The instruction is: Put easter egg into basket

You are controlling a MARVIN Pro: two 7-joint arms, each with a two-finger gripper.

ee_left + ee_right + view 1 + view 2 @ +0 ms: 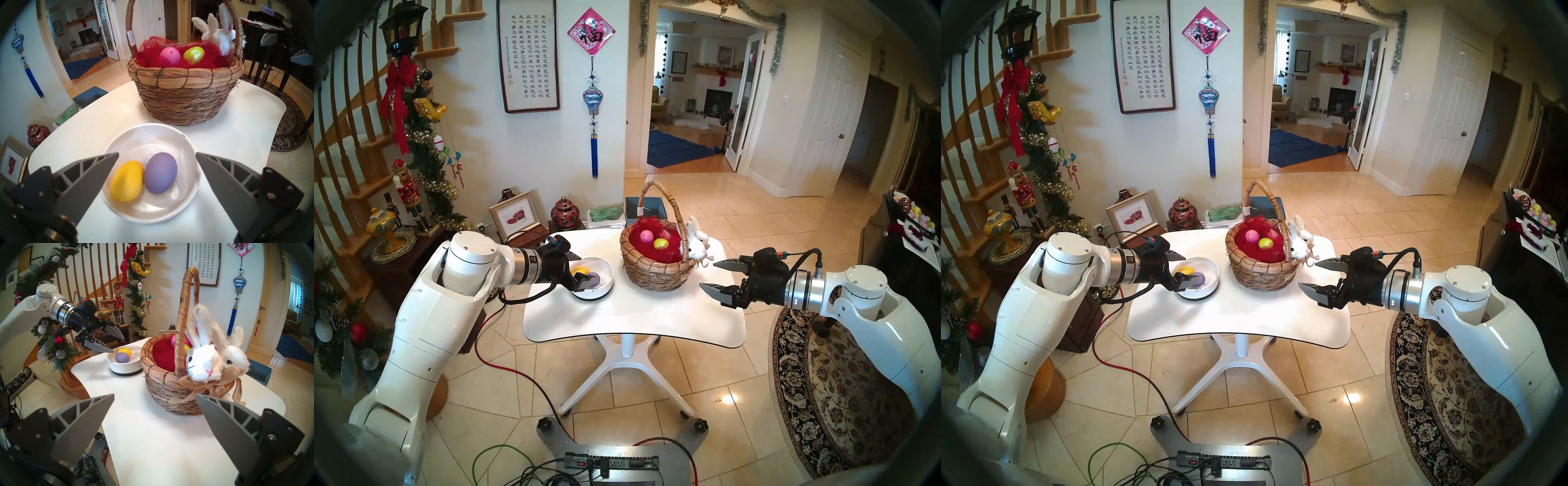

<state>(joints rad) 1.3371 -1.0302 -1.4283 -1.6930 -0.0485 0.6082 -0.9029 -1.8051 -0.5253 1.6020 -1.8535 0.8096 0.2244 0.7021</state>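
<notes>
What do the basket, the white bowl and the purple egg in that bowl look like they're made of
Basket: woven straw or wicker, rough loose strands, with a flat bound rim.
White bowl: probably glazed ceramic or plastic; smooth and glossy, with light glare inside.
Purple egg: matte and even, no shine; maybe dyed shell or plastic, unclear.

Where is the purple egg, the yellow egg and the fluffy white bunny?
Matte purple egg (160,173), left wrist view, middle of its shell.
Plain yellow egg (127,180), left wrist view, middle of its shell.
Fluffy white plush bunny (203,360), right wrist view, its face.
</notes>
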